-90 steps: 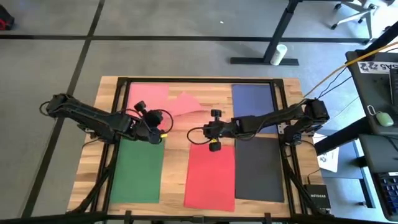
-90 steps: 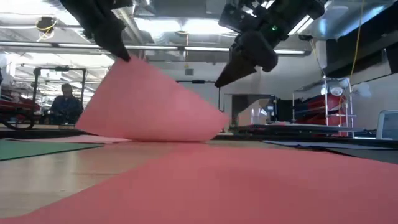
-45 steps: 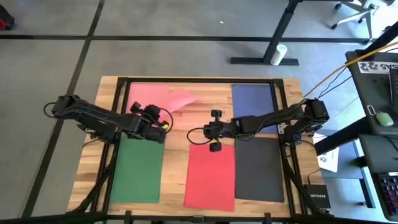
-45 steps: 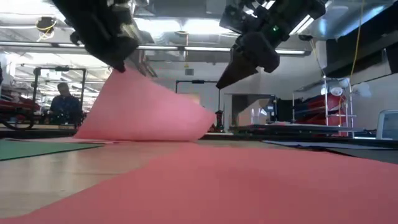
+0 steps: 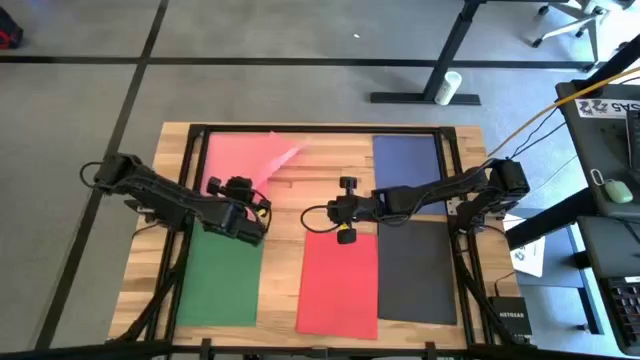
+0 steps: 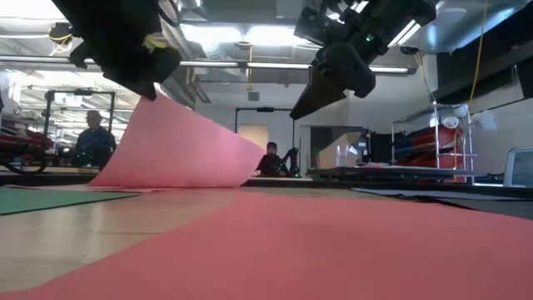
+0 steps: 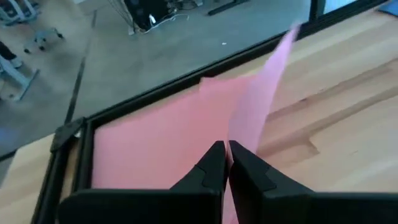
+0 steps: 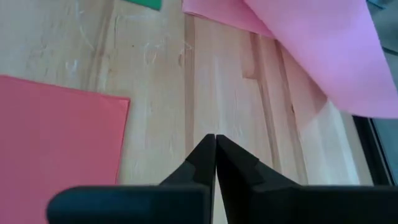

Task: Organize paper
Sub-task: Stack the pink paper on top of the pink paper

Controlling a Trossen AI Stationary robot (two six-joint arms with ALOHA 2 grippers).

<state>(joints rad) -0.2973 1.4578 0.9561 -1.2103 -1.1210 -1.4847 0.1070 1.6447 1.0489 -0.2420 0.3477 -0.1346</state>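
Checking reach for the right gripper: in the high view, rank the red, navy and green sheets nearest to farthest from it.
From the right gripper:
1. Red sheet, just below its tip in the high view.
2. Navy sheet, at the table's far right.
3. Green sheet, across on the left arm's side.

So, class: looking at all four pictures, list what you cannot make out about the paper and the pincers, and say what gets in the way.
- Pink sheet: where the left pincer grips it; high view, arm covers it; wrist view, the edge is cut off.
- Green sheet: its far edge; high view, left arm overlaps it.
- Dark grey sheet: low view shows only a sliver.
- Right pincer: shut above bare wood; its height is unclear.
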